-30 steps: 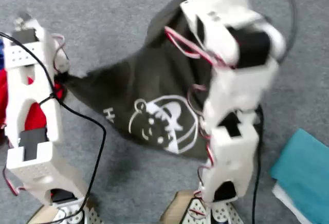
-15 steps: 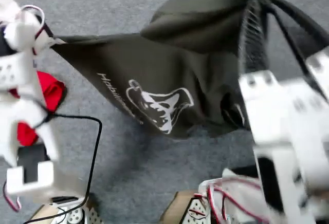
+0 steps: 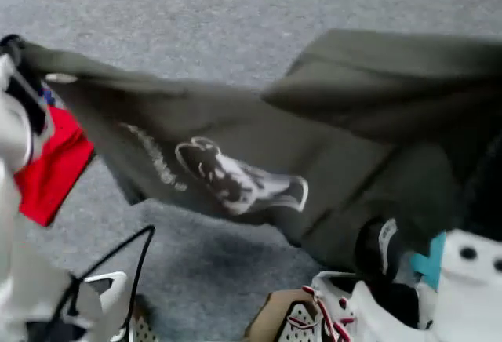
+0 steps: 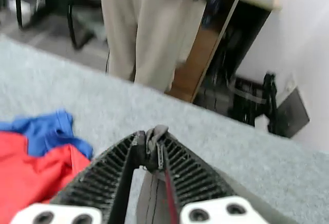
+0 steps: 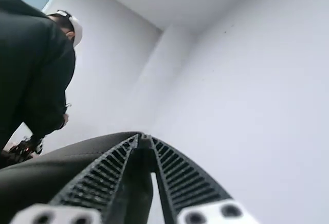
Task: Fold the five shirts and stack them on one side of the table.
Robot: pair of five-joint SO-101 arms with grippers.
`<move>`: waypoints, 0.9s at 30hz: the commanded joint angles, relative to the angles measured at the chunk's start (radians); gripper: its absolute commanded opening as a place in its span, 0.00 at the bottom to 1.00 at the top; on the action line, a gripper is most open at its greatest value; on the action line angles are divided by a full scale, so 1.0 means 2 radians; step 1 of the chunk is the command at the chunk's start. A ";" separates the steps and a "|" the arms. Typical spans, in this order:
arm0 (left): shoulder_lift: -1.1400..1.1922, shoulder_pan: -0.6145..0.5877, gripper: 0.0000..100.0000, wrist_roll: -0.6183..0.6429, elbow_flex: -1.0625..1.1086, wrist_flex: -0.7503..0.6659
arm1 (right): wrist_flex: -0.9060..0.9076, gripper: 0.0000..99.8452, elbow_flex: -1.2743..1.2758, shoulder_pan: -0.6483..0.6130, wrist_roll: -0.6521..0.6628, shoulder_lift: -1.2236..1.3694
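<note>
High view: dark shirt (image 3: 329, 146) is stretched wide over the bench (image 3: 196, 20), running from the left edge across to the right edge. Its white print (image 3: 235, 181) faces up and sits left of centre. The cloth sags in the middle, with a thick fold bunched along the far right part. We can't tell whether the lower hem touches the bench.

Left wrist view: left claw (image 4: 154, 147) is closed tight, with a small pinch of the dark shirt's fabric poking out between the ribbed jaw tips. More dark cloth hangs under the jaws. In the high view that corner of the shirt sits at the left edge of the bench, right by the left arm (image 3: 16, 138).

Right wrist view: right claw (image 5: 143, 141) is also clamped, jaws meeting at the tips over dark fabric that drapes away beneath them. It is tilted up toward the wall and ceiling.

Red shirt (image 3: 55, 169) lies at the left edge of the bench, partly under the raised dark shirt. The left wrist view shows a blue shirt (image 4: 46, 129) touching it on the far side. Teal shirt (image 3: 427, 260) peeks out near the near right corner, beside the right arm (image 3: 463, 295). Black cable (image 3: 133, 256) loops over the near left part of the bench.
</note>
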 commanded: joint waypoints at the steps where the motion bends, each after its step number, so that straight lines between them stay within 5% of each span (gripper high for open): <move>1: -0.053 -0.004 0.02 -0.015 -0.010 0.005 | -0.013 0.00 0.002 0.009 0.005 -0.006; 17: -0.158 -0.003 0.02 -0.046 0.000 0.005 | -0.066 0.00 0.003 0.010 0.005 -0.046; 27: -0.159 0.002 0.02 -0.045 0.259 -0.041 | -0.070 0.00 0.208 0.007 0.004 -0.046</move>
